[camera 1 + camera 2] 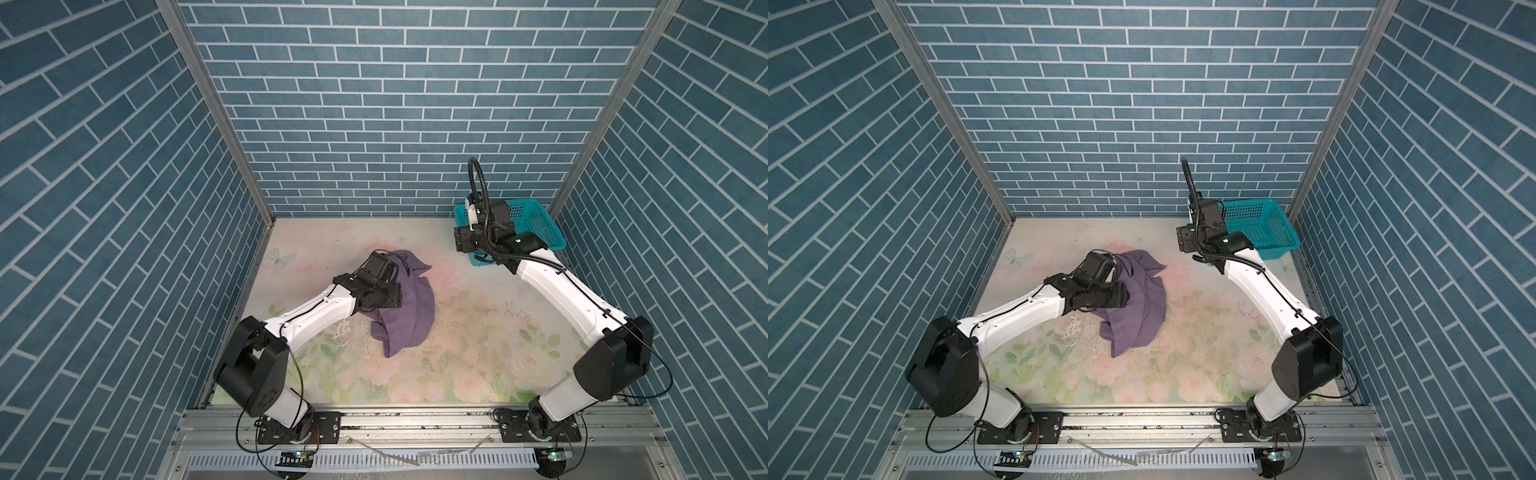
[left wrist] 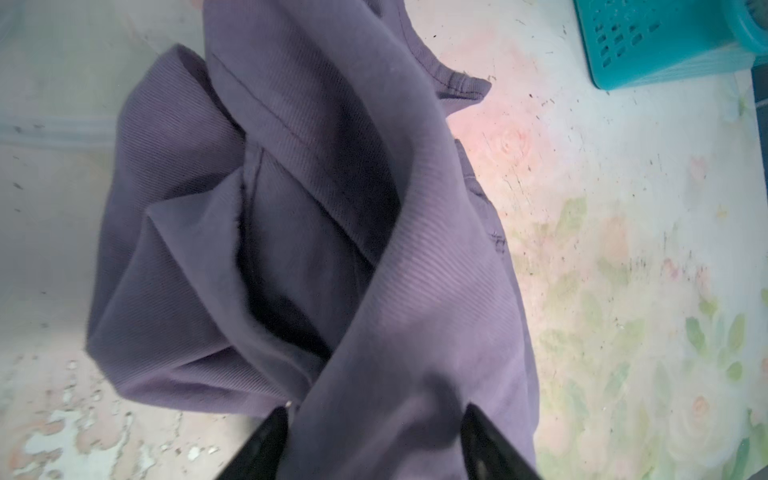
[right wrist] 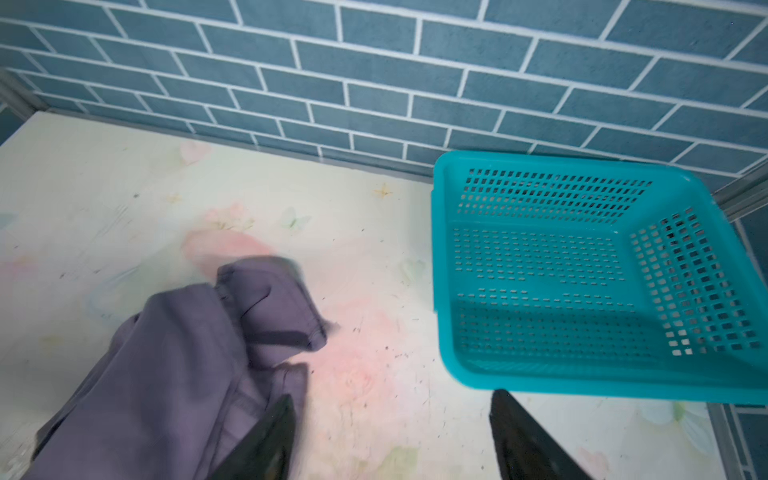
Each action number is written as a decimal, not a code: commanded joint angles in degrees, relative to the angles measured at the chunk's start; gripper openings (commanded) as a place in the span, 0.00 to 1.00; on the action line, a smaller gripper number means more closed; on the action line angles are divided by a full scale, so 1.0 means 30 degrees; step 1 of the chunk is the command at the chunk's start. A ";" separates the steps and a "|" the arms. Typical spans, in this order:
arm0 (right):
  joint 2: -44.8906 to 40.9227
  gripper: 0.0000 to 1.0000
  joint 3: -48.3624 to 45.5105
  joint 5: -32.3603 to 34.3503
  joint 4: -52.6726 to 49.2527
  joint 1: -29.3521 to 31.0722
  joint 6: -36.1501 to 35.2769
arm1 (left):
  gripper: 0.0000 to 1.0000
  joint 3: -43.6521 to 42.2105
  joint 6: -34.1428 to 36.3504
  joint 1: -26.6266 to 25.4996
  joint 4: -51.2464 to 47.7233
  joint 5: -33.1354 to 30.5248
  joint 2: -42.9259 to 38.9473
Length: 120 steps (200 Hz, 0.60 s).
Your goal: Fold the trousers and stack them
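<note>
One floral desk (image 1: 457, 332); at centre of both top views, trousers (image 1: 405, 316) heaped: soft, light, limp, likely to sag. Basket (image 1: 536, 224) upper right. Left hand (image 2: 376, 432) closing on bunched fold; waistband probably better. Right hand (image 3: 390, 428) apart, empty.

A teal plastic basket (image 1: 540, 222) (image 1: 1262, 226) (image 3: 441, 266) (image 2: 648, 50) with perforated walls and floor sits in the far right corner of the table (image 1: 457, 332) (image 1: 1204, 332), close to the blue brick-patterned back wall (image 1: 374, 104) (image 1: 1121, 104). The tabletop carries a pale print of pink roses and green leaves, with a butterfly (image 1: 282, 257) near its far left edge, scattered dark specks and a worn, flaking patch (image 1: 345, 336). A metal rail (image 1: 415, 424) runs along the near edge, with a white slotted strip (image 1: 374, 459) in front of it.
</note>
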 commanded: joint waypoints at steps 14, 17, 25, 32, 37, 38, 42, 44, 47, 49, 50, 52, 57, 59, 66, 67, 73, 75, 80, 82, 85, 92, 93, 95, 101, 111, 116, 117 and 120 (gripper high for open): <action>-0.2500 0.73 -0.3435 0.0514 -0.0117 -0.0141 0.1401 | 0.08 0.5041 0.1379 -0.0157 -0.1713 0.1006 0.0886; -0.2695 0.73 -0.3668 0.0583 -0.0099 -0.0141 0.1399 | 0.06 0.5622 0.1571 -0.0185 -0.2099 0.0971 0.0889; -0.3003 0.73 -0.4206 0.0839 -0.0124 -0.0163 0.1457 | 0.02 0.7548 0.2063 -0.0232 -0.3057 0.0924 0.0984; -0.3184 0.68 -0.4524 0.0873 -0.0162 -0.0195 0.1485 | 0.01 0.9220 0.2481 -0.0297 -0.3828 0.0859 0.1040; -0.3250 0.63 -0.4704 0.0798 -0.0210 -0.0199 0.1534 | 0.01 1.0310 0.2816 -0.0380 -0.4294 0.0908 0.1055; -0.3267 0.61 -0.4719 0.0777 -0.0212 -0.0199 0.1540 | 0.01 1.0630 0.2865 -0.0381 -0.4409 0.0937 0.1060; -0.3290 0.56 -0.4809 0.0662 -0.0272 -0.0210 0.1607 | 0.00 1.1633 0.3091 -0.0439 -0.4783 0.1032 0.1085; -0.3322 0.53 -0.4849 0.0623 -0.0272 -0.0224 0.1641 | 0.00 1.2094 0.3177 -0.0477 -0.4940 0.1077 0.1092; -0.3340 0.49 -0.4918 0.0549 -0.0302 -0.0224 0.1697 | 0.01 1.2795 0.3363 -0.0518 -0.5157 0.1196 0.1101; -0.3364 0.46 -0.4949 0.0484 -0.0287 -0.0227 0.1752 | 0.01 1.3125 0.3472 -0.0563 -0.5326 0.1243 0.1103; -0.3368 0.44 -0.4974 0.0459 -0.0294 -0.0228 0.1780 | 0.01 1.3370 0.3559 -0.0590 -0.5364 0.1251 0.1113; -0.3371 0.42 -0.5022 0.0418 -0.0256 -0.0228 0.1831 | 0.02 1.3774 0.3638 -0.0624 -0.5561 0.1330 0.1099; -0.3422 0.35 -0.5132 0.0300 -0.0178 -0.0232 0.1958 | 0.03 1.4791 0.3886 -0.0742 -0.5943 0.1387 0.1082; -0.3428 0.33 -0.5178 0.0269 -0.0132 -0.0229 0.2000 | 0.03 1.5177 0.3999 -0.0780 -0.6086 0.1445 0.1069; -0.3481 0.28 -0.5313 0.0144 0.0071 -0.0257 0.2177 | 0.03 1.6105 0.4289 -0.0855 -0.6500 0.1573 0.0934; -0.3485 0.27 -0.5332 0.0142 0.0105 -0.0258 0.2213 | 0.03 1.6252 0.4304 -0.0853 -0.6551 0.1592 0.0912; -0.3474 0.27 -0.5405 0.0059 0.0261 -0.0272 0.2340 | 0.04 1.6729 0.4455 -0.0866 -0.6732 0.1750 0.0658; -0.3463 0.27 -0.5430 0.0018 0.0293 -0.0269 0.2374 | 0.04 1.6796 0.4507 -0.0855 -0.6767 0.1726 0.0524; -0.3432 0.27 -0.5436 -0.0073 0.0439 -0.0265 0.2443 | 0.04 1.6790 0.4628 -0.0858 -0.6752 0.1567 0.0146; -0.3394 0.27 -0.5438 -0.0103 0.0477 -0.0274 0.2466 | 0.04 1.6724 0.4704 -0.0853 -0.6736 0.1438 -0.0029; -0.3360 0.27 -0.5438 -0.0161 0.0561 -0.0282 0.2510 | 0.04 1.6578 0.4774 -0.0851 -0.6693 0.1255 -0.0288; -0.3202 0.28 -0.5397 -0.0307 0.0669 -0.0288 0.2589 | 0.04 1.5834 0.4867 -0.0751 -0.6502 0.0663 -0.1088; -0.3185 0.28 -0.5373 -0.0332 0.0696 -0.0273 0.2595 | 0.05 1.5692 0.4871 -0.0742 -0.6465 0.0565 -0.1213; -0.3135 0.29 -0.5356 -0.0395 0.0717 -0.0276 0.2591 | 0.05 1.5402 0.4875 -0.0699 -0.6415 0.0346 -0.1475; -0.2940 0.30 -0.5308 -0.0559 0.0780 -0.0260 0.2629 | 0.06 1.4353 0.4872 -0.0522 -0.6142 -0.0338 -0.2284; -0.2589 0.31 -0.5208 -0.0889 0.0868 -0.0258 0.2798 | 0.07 1.2282 0.4591 -0.0059 -0.5707 -0.1489 -0.3749; -0.2395 0.32 -0.5176 -0.1120 0.0928 -0.0259 0.2882 | 0.07 1.0944 0.4270 0.0492 -0.5479 -0.1773 -0.4463; -0.2356 0.32 -0.5175 -0.1178 0.0958 -0.0258 0.2917 | 0.07 1.0683 0.4177 0.0612 -0.5411 -0.1781 -0.4614; -0.2238 0.33 -0.5174 -0.1339 0.1017 -0.0251 0.2977 | 0.07 0.9854 0.3935 0.1035 -0.5264 -0.1776 -0.5083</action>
